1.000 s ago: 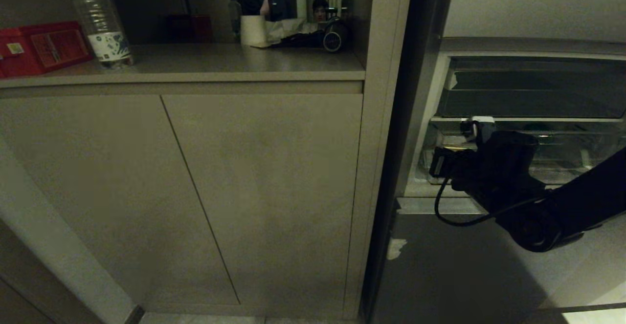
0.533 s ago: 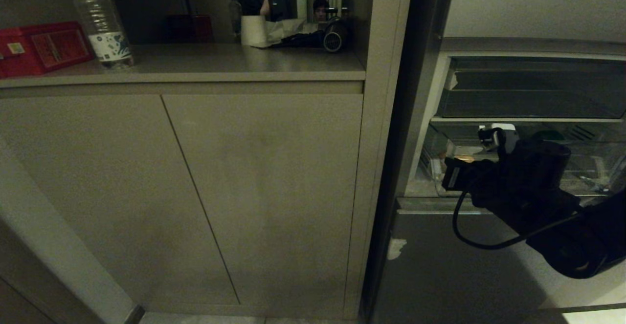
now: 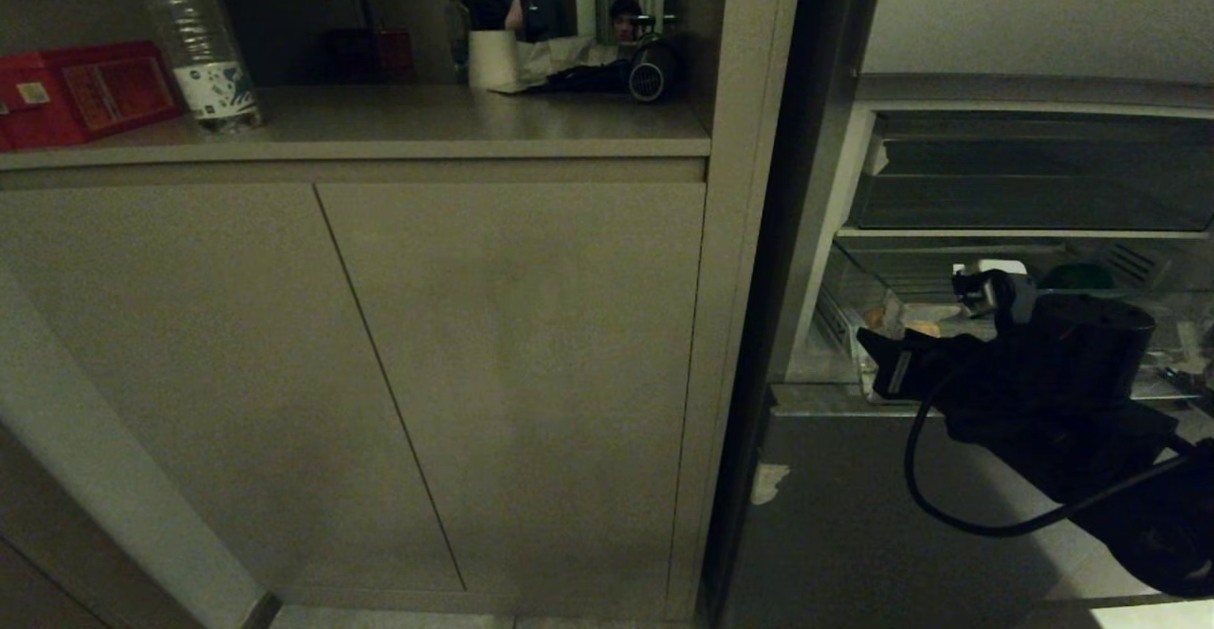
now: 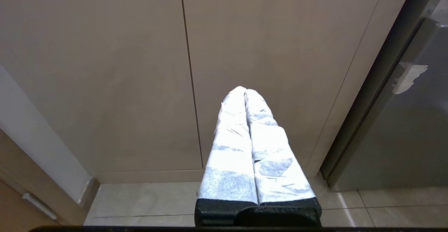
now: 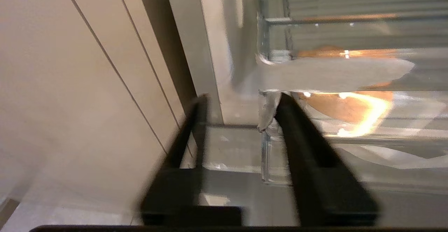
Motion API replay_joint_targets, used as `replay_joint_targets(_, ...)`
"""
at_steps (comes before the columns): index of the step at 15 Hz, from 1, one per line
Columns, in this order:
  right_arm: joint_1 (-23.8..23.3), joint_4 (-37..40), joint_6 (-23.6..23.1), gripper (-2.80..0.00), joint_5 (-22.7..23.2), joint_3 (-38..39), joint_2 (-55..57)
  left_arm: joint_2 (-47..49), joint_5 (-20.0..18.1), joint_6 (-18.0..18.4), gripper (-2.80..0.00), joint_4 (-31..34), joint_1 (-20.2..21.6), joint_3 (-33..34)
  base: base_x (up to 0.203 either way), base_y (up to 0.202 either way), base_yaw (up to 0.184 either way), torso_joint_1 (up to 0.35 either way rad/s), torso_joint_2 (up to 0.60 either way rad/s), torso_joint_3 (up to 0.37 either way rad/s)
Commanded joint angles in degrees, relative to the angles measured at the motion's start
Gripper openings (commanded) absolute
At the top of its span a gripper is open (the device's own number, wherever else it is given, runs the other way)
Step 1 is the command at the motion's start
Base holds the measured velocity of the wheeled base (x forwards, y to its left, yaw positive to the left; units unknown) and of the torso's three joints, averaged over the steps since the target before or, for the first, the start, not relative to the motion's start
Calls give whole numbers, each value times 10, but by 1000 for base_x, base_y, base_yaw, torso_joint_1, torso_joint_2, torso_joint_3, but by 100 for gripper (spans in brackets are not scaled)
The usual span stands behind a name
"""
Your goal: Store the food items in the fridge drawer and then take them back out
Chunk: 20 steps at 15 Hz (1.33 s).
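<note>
The right gripper (image 5: 241, 100) has its black fingers (image 5: 301, 144) apart, empty, at the front corner of the wide transparent plastic fridge drawer (image 5: 276, 155), which stands pulled out of the grey fridge (image 3: 854, 515). An orange-tan lumpy food item (image 5: 346, 104) lies inside behind the clear lip; a dark-green rounded food item (image 3: 1075, 275) sits further back. The left gripper (image 4: 245, 91) hangs pressed together before the beige cabinet doors (image 4: 140, 67).
</note>
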Motion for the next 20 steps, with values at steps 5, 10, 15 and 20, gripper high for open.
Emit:
replay_joint_targets(5, 0, 0, 0, 0, -5, 117, -110, 1, 0, 0, -280, 0, 0, 0, 0, 0, 0, 0, 0, 0)
replay_joint_targets(10, -9, 4, 3, 0, -8, 137, -169, 1, 1, 0, -280, 0, 0, 0, 0, 0, 0, 0, 0, 0)
replay_joint_targets(15, -61, 191, -4, -280, -11, -17, -218, 1, 0, 0, -280, 0, 0, 0, 0, 0, 0, 0, 0, 0)
replay_joint_targets(20, -82, 421, -3, -280, 7, -205, -158, 1, 0, 0, -280, 0, 0, -1, 0, 0, 0, 0, 0, 0)
